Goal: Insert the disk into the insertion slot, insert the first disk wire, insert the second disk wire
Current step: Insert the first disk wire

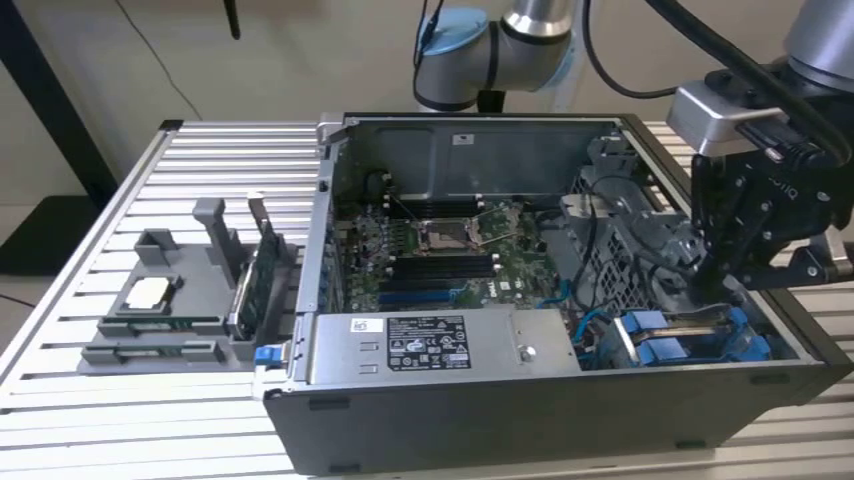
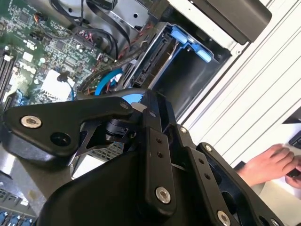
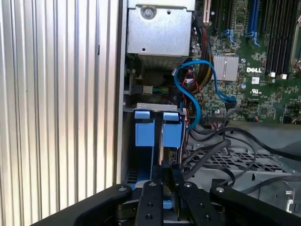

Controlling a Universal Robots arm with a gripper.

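Observation:
The disk point(image 3: 170, 155) stands on edge in its blue carrier, its blue end tab toward the power supply. My gripper point(image 3: 169, 178) is shut on a black disk wire's end, above and beside the insertion slot point(image 3: 141, 162), a grey bay with a blue tab point(image 3: 144, 128) beside the disk. In the second wrist view a bit of blue carrier point(image 2: 135, 98) shows between my fingers, with the dark open bay point(image 2: 188, 84) beyond. In the exterior view my gripper point(image 1: 714, 285) reaches down into the case's corner at the exterior view's right, above blue tabs point(image 1: 654, 338). A loose blue cable point(image 3: 188, 94) curls beside the bay.
The grey labelled power-supply box point(image 1: 441, 342) lies along the case's front wall. Black cables point(image 3: 221, 150) cross beside the bay, with the motherboard point(image 1: 441, 250) beyond. A grey fixture point(image 1: 174, 300) holding spare parts stands on the slatted table at the exterior view's left. A person's hand point(image 2: 268, 165) rests outside the case.

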